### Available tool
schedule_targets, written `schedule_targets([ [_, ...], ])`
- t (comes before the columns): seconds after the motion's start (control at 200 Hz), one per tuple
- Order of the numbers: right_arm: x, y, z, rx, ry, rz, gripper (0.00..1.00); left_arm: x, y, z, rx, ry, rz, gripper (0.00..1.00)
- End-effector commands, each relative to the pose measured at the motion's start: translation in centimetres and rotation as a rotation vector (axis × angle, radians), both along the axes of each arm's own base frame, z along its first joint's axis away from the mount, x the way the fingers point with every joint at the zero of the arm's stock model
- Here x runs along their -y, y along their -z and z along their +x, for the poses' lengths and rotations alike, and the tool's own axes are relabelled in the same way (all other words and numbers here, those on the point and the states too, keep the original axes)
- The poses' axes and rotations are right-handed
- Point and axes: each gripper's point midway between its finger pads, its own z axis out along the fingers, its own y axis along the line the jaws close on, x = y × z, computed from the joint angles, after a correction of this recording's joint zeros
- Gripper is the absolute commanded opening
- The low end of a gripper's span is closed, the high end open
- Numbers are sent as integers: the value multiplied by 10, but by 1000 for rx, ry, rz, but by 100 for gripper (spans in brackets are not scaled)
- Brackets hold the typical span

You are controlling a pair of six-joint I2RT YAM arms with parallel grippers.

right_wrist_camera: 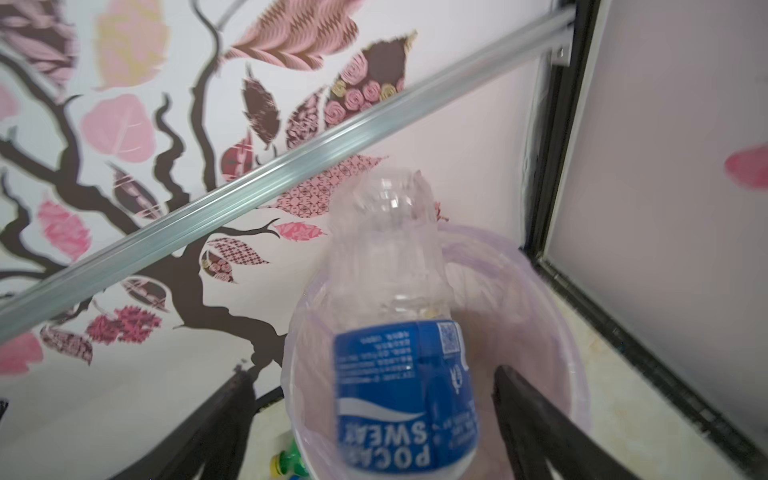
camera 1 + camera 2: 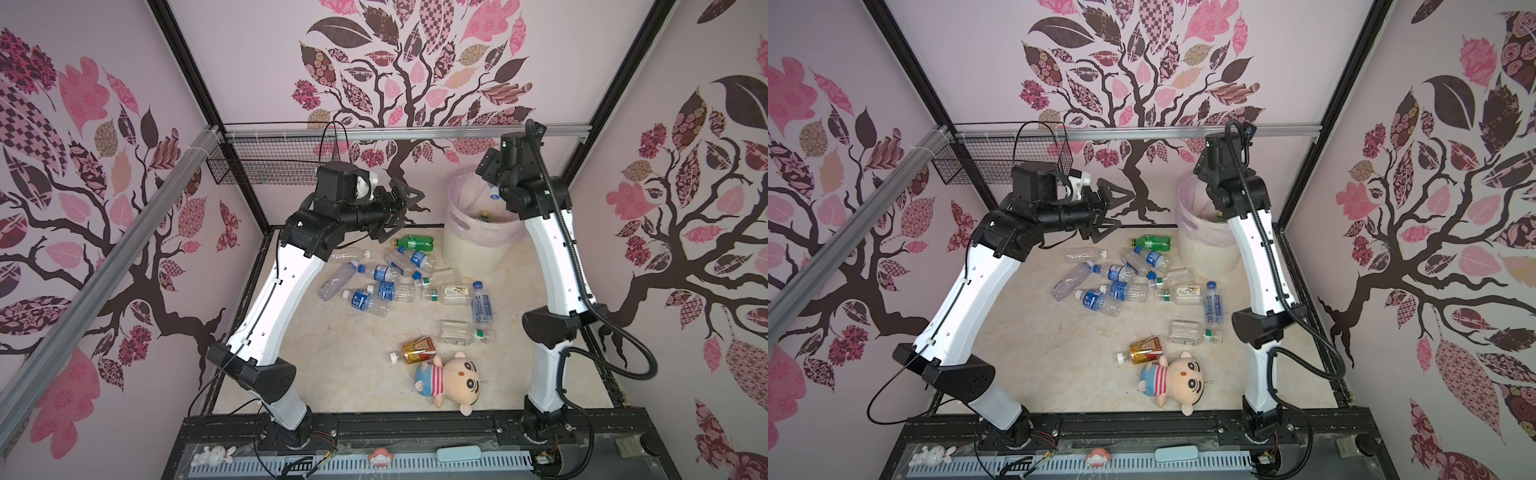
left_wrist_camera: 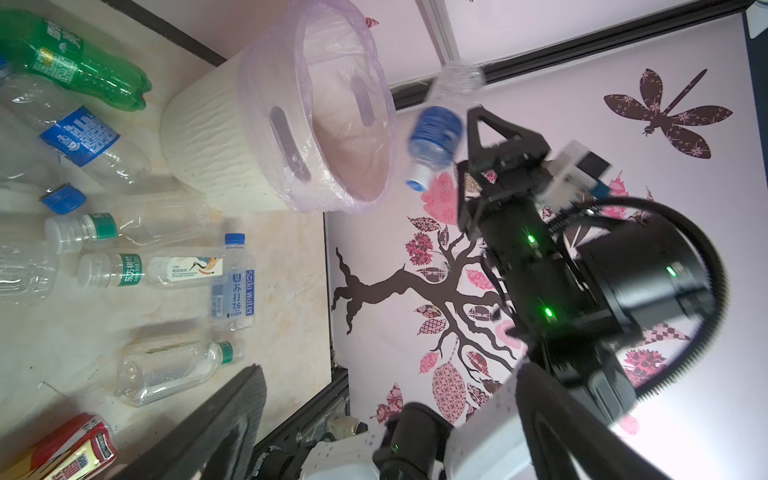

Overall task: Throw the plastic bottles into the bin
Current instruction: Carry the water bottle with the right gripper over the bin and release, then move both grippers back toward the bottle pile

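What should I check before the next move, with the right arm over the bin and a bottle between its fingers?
1. Right gripper fingers clear of the clear plastic bottle with blue label: ok, gaps on both sides.
2. That bottle over the mouth of the round cream-white ribbed bin with pink liner: ok.
3. Bottle landed inside: cannot tell, it is in mid-air and blurred.
4. Left gripper open and empty: ok.
5. Marbled table free of plastic bottles: not ok, many lie there.
6. Amber plastic bottle with orange label apart from the striped-shirt plush doll: cannot tell, they lie very close.
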Motion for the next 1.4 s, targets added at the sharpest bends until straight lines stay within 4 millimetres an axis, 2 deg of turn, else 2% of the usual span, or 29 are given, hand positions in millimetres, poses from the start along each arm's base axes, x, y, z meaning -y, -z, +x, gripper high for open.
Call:
schedule_targets([
  [0.0, 0, 4, -30, -77, -21, 43, 99, -8, -2, -7, 32, 6, -2, 97],
  [0.065, -2, 17, -33, -95, -34, 58, 99, -11, 4, -7, 20, -1, -1, 97],
  [0.155, -6, 19, -43, -48, -73, 97, 99, -16, 10, -7, 2, -13, -3, 97],
  [0.2, -6, 20, -48, -37, -82, 111, 100, -18, 6, -7, 9, -14, -13, 97],
  [0.21, -6, 19, -49, -33, -83, 112, 99, -18, 15, -6, -13, -16, -5, 97],
  [0.225, -6, 18, -50, -33, -87, 114, 100, -19, 18, -5, -21, -18, -2, 97],
  [0.385, -19, 31, -57, -130, -160, 102, 99, -31, 19, -2, -72, -32, -48, 97],
  [0.53, -38, 22, -69, -124, -256, 91, 100, -39, 26, 0, -107, -56, -35, 97],
  [0.625, -53, 14, -80, -116, -333, 91, 99, -45, 43, 3, -149, -93, 12, 97],
  [0.825, -86, 18, -110, -148, -468, 80, 100, -68, 86, 14, -198, -208, 171, 97],
  [0.925, -108, 40, -127, -181, -530, 67, 100, -82, 109, 24, -204, -245, 256, 97],
  [1.06, -126, 66, -148, -234, -612, 110, 100, -108, 140, 33, -238, -302, 384, 97],
  [1.395, -141, 106, -187, -244, -761, 69, 100, -192, 217, 42, -343, -430, 677, 97],
])
